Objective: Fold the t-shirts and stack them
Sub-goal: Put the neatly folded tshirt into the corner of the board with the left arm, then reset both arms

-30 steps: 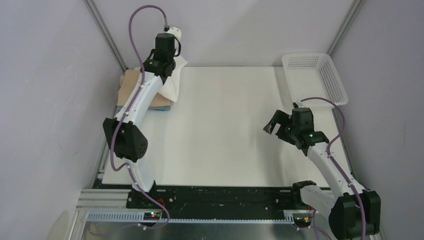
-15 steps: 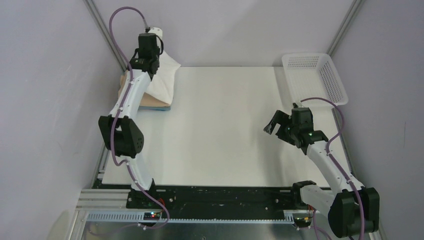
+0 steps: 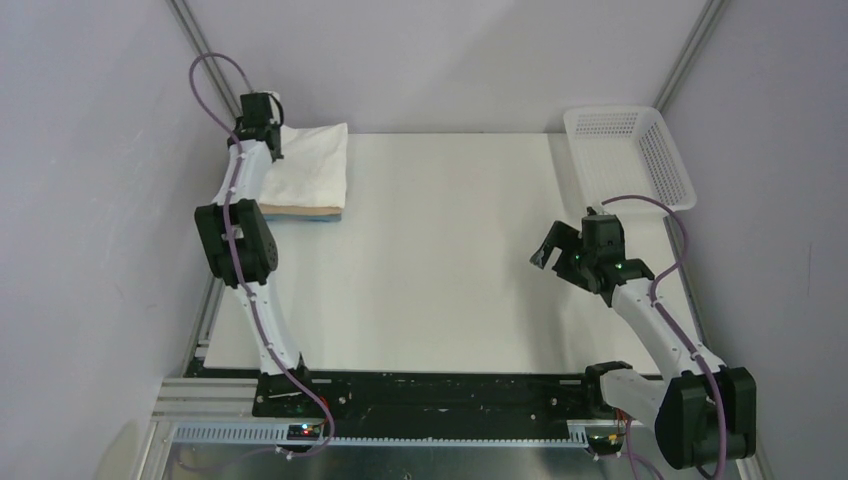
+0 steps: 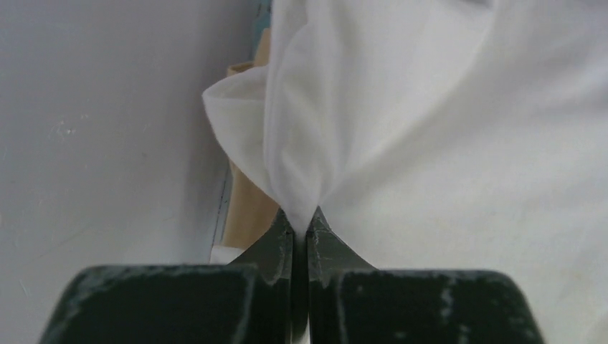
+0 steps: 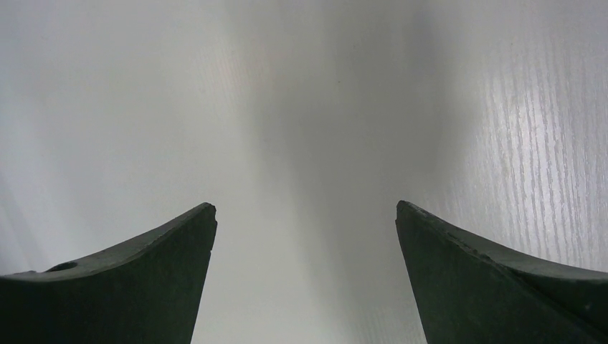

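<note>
One white t-shirt [image 4: 430,143] corner pinched in the left gripper [image 4: 301,221] — right gripper [image 5: 306,208] spread.

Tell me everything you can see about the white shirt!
The white t-shirt is soft, wrinkly cloth, folded into a rough rectangle. It lies on top of the stack at the far left corner of the table, over the tan t-shirt, with the edge of a light blue t-shirt peeking out underneath. The left gripper is shut on a pinched bit of its edge, so the cloth bunches into a peak there.
</note>
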`<state>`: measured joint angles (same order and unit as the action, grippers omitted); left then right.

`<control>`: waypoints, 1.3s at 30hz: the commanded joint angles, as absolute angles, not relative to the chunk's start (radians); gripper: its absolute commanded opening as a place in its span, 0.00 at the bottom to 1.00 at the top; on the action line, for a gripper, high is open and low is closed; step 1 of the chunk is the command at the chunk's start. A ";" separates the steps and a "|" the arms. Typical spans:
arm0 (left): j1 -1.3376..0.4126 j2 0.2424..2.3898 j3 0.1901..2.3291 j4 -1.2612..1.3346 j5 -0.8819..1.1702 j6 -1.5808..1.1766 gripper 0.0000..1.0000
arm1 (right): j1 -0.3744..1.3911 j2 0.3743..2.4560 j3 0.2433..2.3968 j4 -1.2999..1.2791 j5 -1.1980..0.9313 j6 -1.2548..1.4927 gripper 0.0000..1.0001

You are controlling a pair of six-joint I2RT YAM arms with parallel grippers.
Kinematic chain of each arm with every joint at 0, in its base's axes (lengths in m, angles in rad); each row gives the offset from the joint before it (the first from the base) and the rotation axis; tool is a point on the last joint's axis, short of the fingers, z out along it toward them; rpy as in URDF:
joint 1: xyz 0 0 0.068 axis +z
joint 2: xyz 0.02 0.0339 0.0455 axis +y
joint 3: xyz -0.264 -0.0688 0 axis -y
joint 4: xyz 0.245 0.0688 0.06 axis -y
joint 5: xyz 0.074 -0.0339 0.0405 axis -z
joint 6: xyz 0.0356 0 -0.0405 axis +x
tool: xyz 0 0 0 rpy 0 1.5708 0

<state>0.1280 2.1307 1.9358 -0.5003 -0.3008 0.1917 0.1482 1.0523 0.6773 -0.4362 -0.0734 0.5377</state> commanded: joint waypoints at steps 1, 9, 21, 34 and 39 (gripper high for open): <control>0.182 2.148 2.037 -0.474 -0.274 0.159 0.12 | 0.144 1.081 0.678 -0.406 -0.050 0.535 1.00; 0.229 2.202 2.096 -0.474 -0.398 0.079 0.75 | 0.142 1.082 0.679 -0.398 -0.079 0.540 1.00; 0.222 2.003 1.965 -0.493 -0.300 -0.300 1.00 | 0.140 0.940 0.678 -0.439 -0.073 0.558 1.00; -0.122 1.321 1.375 -0.445 -0.459 -0.392 1.00 | 0.139 0.600 0.546 -0.534 -0.006 0.541 1.00; -0.309 0.968 0.940 -0.427 -0.562 -0.478 1.00 | 0.139 0.429 0.458 -0.531 0.128 0.554 1.00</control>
